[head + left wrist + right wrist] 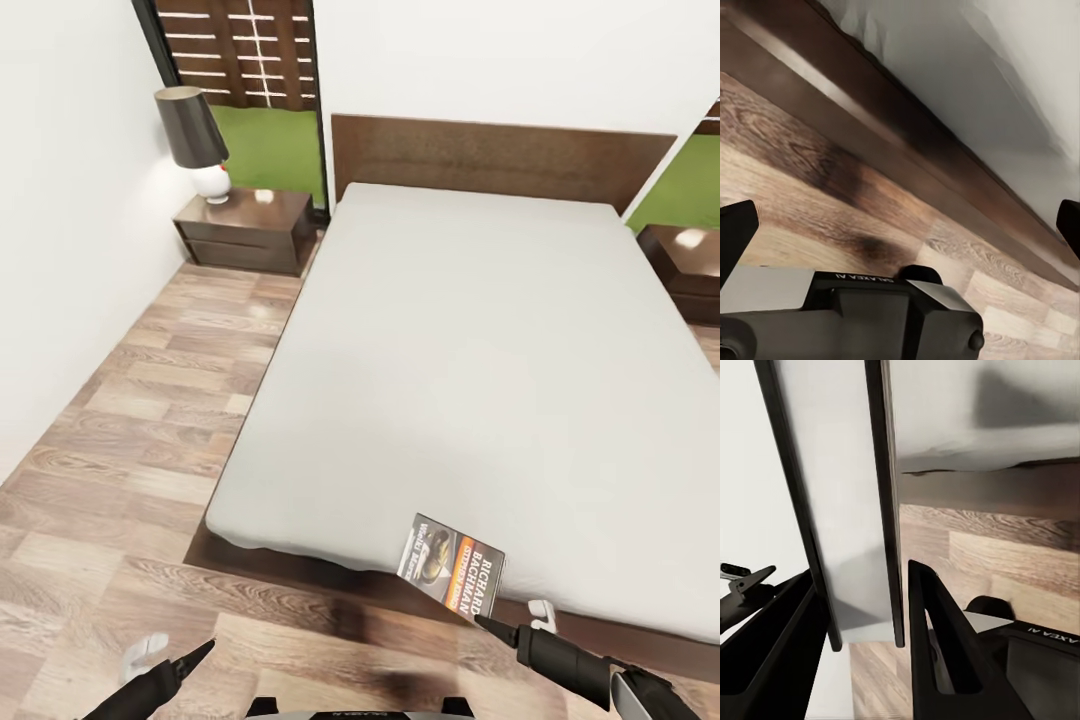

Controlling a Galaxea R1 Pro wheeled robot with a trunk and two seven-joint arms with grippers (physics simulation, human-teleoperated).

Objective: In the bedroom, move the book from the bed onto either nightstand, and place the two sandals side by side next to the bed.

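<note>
Grey mattress, with a small paperback held on edge by the robot's right tool.

Dark-covered paperback book (456,569) with an orange band stands tilted at the near edge of the large low bed (450,360), above its brown frame. In the right wrist view the right tool (859,607) has its 2 black fingers on either side of the thin book, clenched on it, probably to carry it off. The left tool (180,662) hangs released over the wood-plank floor (130,440). A dark 2-drawer nightstand (246,230) with a black-shaded lamp (195,140) waits by the headboard; its drawers are closed.
</note>
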